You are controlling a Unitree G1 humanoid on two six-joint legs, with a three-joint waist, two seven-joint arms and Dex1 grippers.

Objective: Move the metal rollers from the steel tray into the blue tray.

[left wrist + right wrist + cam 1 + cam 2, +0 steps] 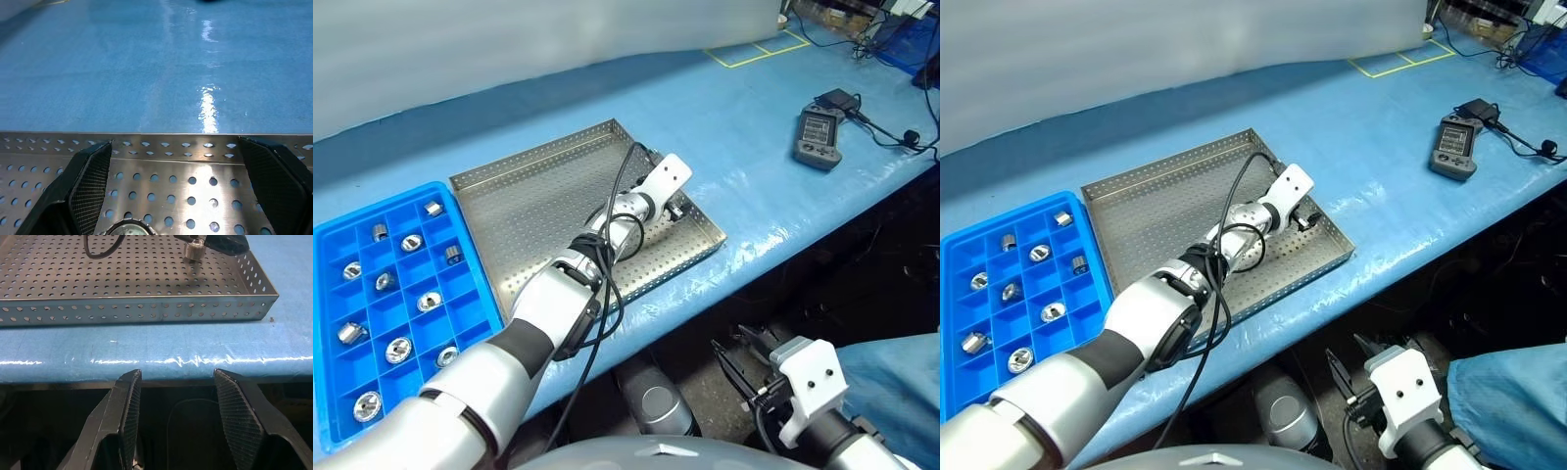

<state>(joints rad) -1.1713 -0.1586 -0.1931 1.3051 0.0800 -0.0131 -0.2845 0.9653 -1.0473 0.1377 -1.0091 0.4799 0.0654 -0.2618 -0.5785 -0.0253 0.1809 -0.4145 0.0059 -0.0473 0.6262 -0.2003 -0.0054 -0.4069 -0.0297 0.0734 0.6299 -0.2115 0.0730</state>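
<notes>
- The left gripper (171, 191) is held wide apart over the steel tray (538, 206), near its right rim, with one roller (194, 250) between the spread fingers, resting on the perforated floor.
- The right gripper (177, 421) is seen below the table's front edge, fingers apart, nothing grasped.
- Other metal rollers (399, 348) lie in the blue tray (328, 245) at the steel tray's left rim.

blue tray (470, 294): eleven metal rollers (398, 350). steel tray (538, 196): one roller (194, 250). one handheld device (819, 137).
</notes>
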